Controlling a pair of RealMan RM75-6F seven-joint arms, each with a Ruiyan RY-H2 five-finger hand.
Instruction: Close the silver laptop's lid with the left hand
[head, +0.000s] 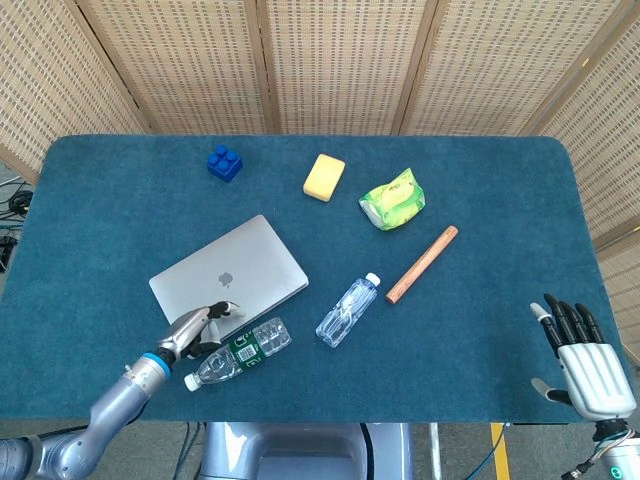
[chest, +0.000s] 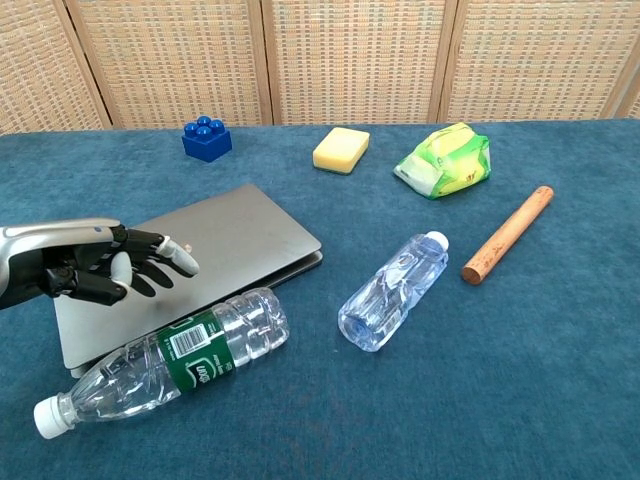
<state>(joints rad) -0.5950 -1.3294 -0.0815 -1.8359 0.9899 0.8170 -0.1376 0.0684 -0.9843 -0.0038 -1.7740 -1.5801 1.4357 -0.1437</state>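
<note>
The silver laptop (head: 228, 277) (chest: 215, 255) lies left of the table's centre with its lid almost closed, still slightly raised off the base. My left hand (head: 197, 328) (chest: 95, 270) reaches over the lid's near left corner, fingers spread and stretched forward, tips on or just above the lid. It holds nothing. My right hand (head: 583, 358) hovers at the table's near right corner, fingers spread and empty; the chest view does not show it.
A green-labelled plastic bottle (head: 238, 352) (chest: 165, 355) lies against the laptop's near edge, beside my left hand. A second clear bottle (head: 348, 309) (chest: 392, 291), a wooden rod (head: 422, 263), a green packet (head: 392, 199), a yellow sponge (head: 324, 176) and a blue brick (head: 225, 162) lie further off.
</note>
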